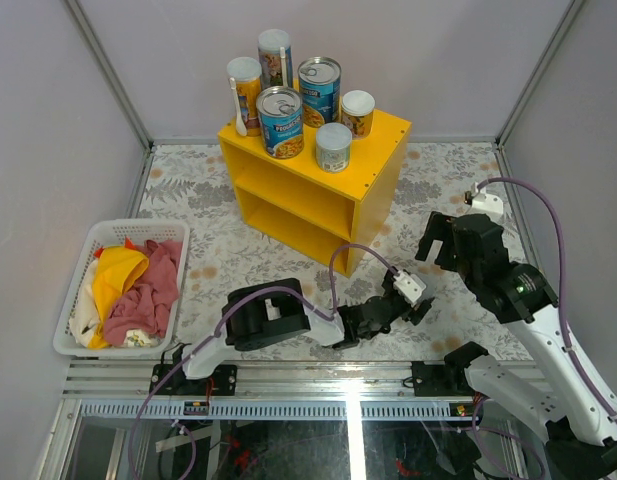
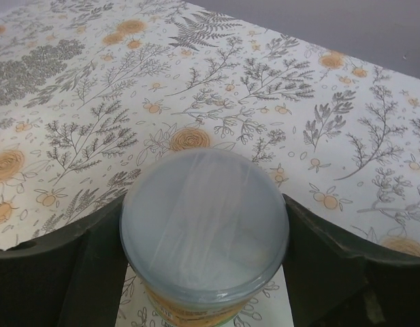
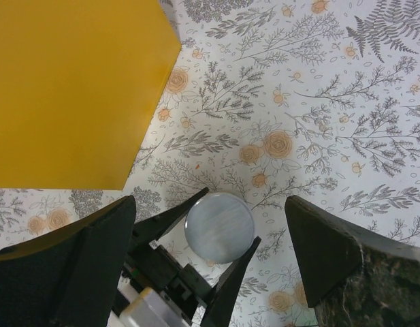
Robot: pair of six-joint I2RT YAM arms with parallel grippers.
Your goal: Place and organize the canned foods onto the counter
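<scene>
1. Grey panel walls (image 1: pixel 48 120) in metal frames enclose the cell on the left, back and right.
2. At the far left, a white laundry basket (image 1: pixel 138 225) of yellow, pink and white cloths (image 1: pixel 148 285) sits on the floral cloth (image 1: pixel 218 250), which covers the whole surface up to the walls.
3. Toward the back middle stands the yellow counter (image 1: pixel 378 130), set at an angle, with its two open compartments facing the near left. Six cans (image 1: pixel 280 120) stand upright on its flat top, mostly toward its left and rear.
4. Right of centre, near the front rail, the left tool (image 2: pixel 203 203) grips the pale-lidded can (image 3: pixel 219 227), with a finger against each side. The can is held upright just above the floral cloth, apart from the counter.
5. Furthest right, the right tool (image 3: pixel 210 201) hangs above that can with its jaws wide, holding nothing.
</scene>
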